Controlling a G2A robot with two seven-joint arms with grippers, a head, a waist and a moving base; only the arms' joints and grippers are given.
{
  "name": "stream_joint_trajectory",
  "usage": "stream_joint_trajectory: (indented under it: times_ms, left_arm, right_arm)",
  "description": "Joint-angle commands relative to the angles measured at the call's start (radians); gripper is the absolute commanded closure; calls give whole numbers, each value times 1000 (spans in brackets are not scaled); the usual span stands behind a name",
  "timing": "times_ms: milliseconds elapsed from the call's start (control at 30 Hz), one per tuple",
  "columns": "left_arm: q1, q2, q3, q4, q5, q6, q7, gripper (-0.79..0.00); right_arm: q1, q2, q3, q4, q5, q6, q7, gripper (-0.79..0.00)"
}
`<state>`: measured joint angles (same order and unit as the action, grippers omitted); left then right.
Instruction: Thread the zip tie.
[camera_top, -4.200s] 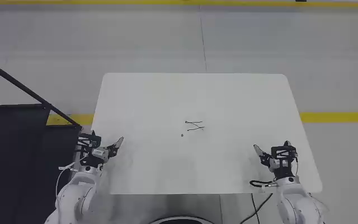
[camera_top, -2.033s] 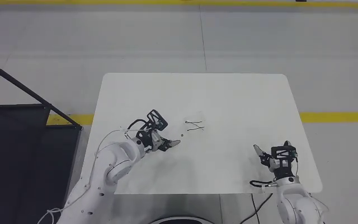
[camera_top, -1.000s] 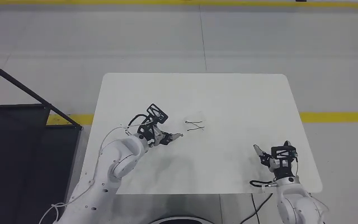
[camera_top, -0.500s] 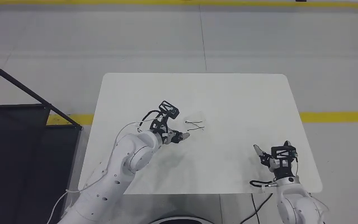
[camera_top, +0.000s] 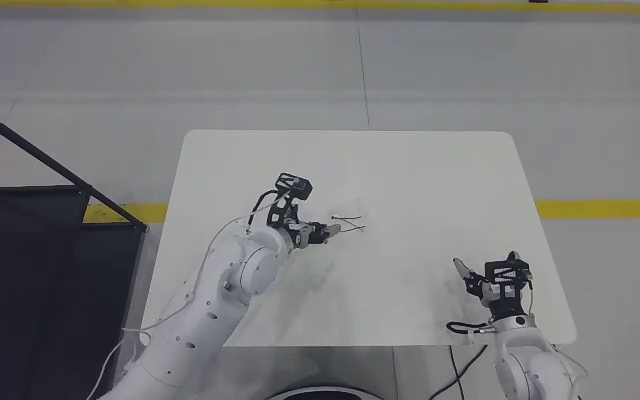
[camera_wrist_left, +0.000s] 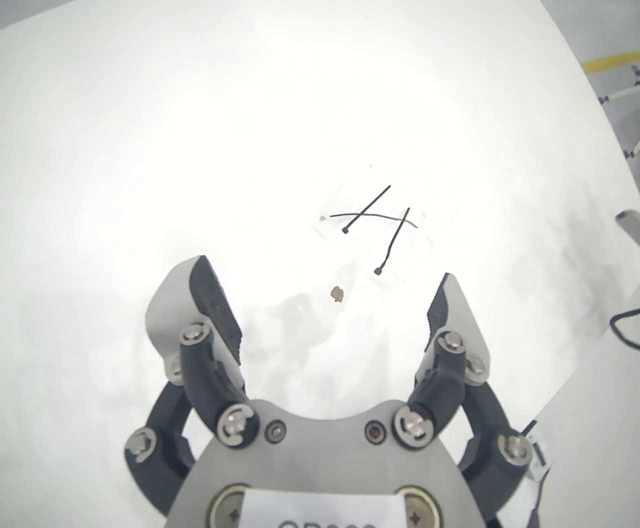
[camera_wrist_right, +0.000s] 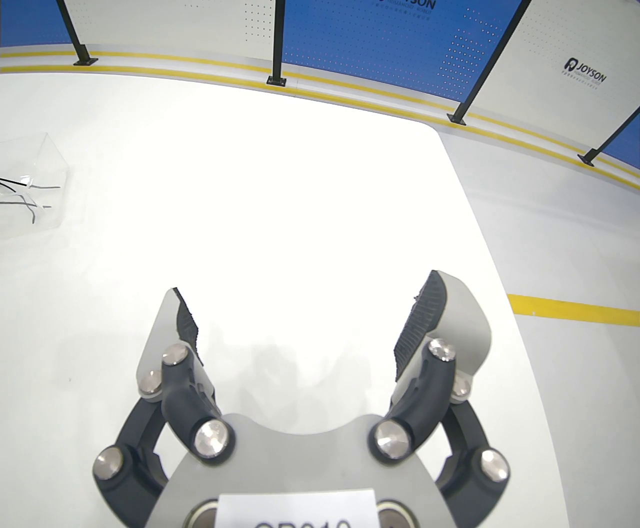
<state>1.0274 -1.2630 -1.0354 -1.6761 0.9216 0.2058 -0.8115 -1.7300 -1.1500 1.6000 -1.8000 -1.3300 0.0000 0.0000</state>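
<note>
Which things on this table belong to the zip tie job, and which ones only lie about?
For the job: thin black plastic zip ties, lying crossed; left gripper, jaws open, near them; right gripper, jaws open, farther off.
Lying about: small brown crumb; clear plastic box around the ties; white rectangular table.

light: bright | glare: table (camera_wrist_left: 150, 150) washed white | shadows: faint | edges: bowed

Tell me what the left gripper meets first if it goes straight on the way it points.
The left gripper, jaws open, would probably meet the small brown speck on the table first, then the nearest black zip tie; its height is unclear.
</note>
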Motion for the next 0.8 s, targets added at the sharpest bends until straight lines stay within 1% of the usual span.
stream_joint_trajectory:
  times_ms: [0, 67, 133, 433, 500, 633, 667, 767]
  left_arm:
    - [-22, -11, 12, 12, -32, 86, -16, -785]
    - [-47, -19, 20, 29, -67, 131, -44, -785]
    - [-68, -26, 30, 42, -92, 153, -68, -785]
    - [-68, -26, 30, 42, -92, 153, -68, -785]
    - [-58, -26, 30, 46, -81, 161, -45, -785]
    - [-59, -41, 73, 54, -52, 267, -12, -785]
    - [-63, -47, 84, 56, -50, 299, -3, -776]
    - [-84, -63, 105, 67, -81, 356, 5, -662]
  right_arm:
    - [0, 0, 0, 0, 0, 0, 0, -785]
    - [0, 0, 0, 0, 0, 0, 0, -785]
    - [0, 0, 0, 0, 0, 0, 0, -785]
    - [0, 0, 0, 0, 0, 0, 0, -785]
    - [0, 0, 0, 0, 0, 0, 0, -785]
    - [0, 0, 0, 0, 0, 0, 0, -785]
    - [0, 0, 0, 0, 0, 0, 0, -785]
    - [0, 0, 0, 0, 0, 0, 0, -785]
